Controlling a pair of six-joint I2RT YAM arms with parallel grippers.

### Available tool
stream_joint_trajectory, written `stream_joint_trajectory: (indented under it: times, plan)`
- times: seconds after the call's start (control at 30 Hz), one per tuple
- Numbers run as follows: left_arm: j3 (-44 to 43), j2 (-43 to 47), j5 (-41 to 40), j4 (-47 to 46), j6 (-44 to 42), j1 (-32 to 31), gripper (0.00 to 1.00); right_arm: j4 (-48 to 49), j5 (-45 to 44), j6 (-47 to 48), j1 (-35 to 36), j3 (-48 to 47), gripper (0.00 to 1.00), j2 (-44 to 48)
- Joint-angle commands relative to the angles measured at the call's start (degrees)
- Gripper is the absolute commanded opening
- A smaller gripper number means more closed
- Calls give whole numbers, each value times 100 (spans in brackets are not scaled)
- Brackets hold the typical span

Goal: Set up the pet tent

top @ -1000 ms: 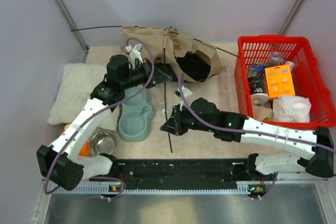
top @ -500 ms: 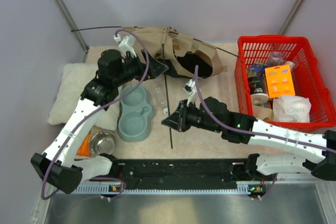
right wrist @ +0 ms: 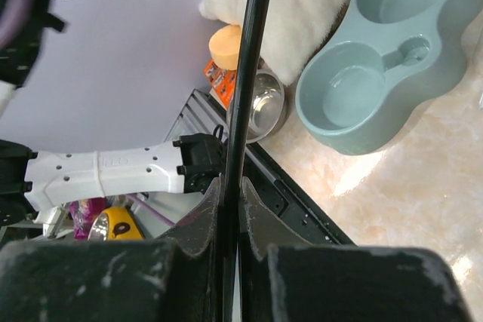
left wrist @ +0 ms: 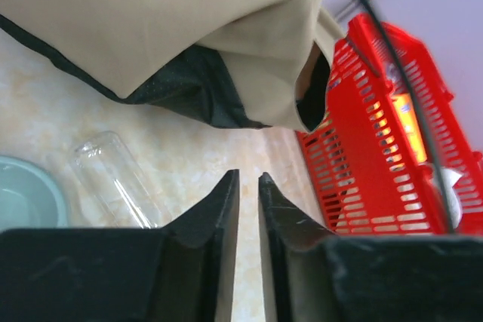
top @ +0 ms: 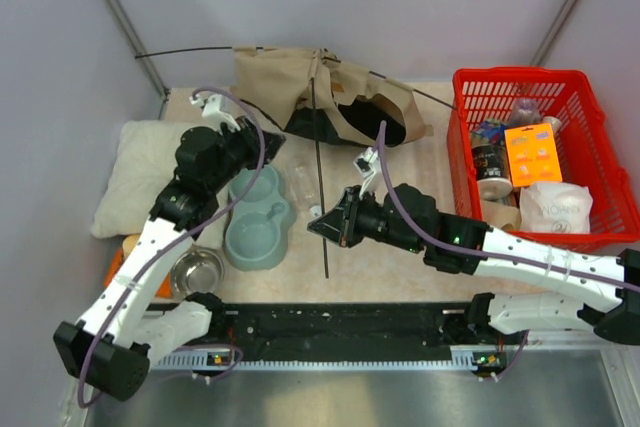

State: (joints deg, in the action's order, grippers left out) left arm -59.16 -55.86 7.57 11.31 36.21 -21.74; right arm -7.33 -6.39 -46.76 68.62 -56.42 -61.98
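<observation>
The pet tent (top: 300, 87) lies collapsed at the back of the table as a heap of tan fabric with dark lining showing. It fills the top of the left wrist view (left wrist: 151, 20). One thin black pole (top: 320, 187) runs from the tent toward the near edge. My right gripper (top: 322, 225) is shut on this pole near its lower end. In the right wrist view the pole (right wrist: 253, 35) passes between the right gripper's (right wrist: 230, 181) closed fingers. My left gripper (top: 262, 142) is left of the tent and apart from it. In its own view the left gripper (left wrist: 247, 177) is empty, its jaws almost together.
A red basket (top: 540, 147) of goods stands at the right. A grey-blue double bowl (top: 255, 217), a clear bottle (top: 300, 182), a steel bowl (top: 195, 272) and a cream pillow (top: 145, 172) lie at the left. Other thin poles stick out of the tent at both sides.
My left gripper has drawn back to the left, away from the tent fabric it was at. My right gripper has kept its hold on the pole, shifting slightly.
</observation>
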Motion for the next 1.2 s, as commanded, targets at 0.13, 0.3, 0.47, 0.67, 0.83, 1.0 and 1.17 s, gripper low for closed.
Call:
stream_joint_trajectory:
  times: [0.13, 0.3, 0.47, 0.67, 0.83, 1.0, 1.17]
  plan:
    - [870, -830, 1273, -3036, -1263, 11, 16, 479, -424, 53, -24, -185, 0, 195]
    - [503, -1786, 1614, -3381, -1958, 29, 6, 487, -468, 27, -24, -123, 0, 291]
    - [194, -2403, 1520, -3336, -2187, 47, 0, 522, -512, 27, -24, -149, 0, 326]
    - [247, -2614, 764, -3627, -2556, 126, 0, 364, -600, 36, -33, -194, 0, 388]
    - [238, -2615, 526, -3881, -2742, 301, 4, 303, -661, 36, -24, -211, 0, 406]
    - [220, -2781, 587, -4268, -2812, 381, 8, 276, -688, -52, -24, -246, 0, 379]
    - [281, -2940, 1070, -4864, -3005, 416, 8, -22, -627, -385, -24, -650, 0, 239]
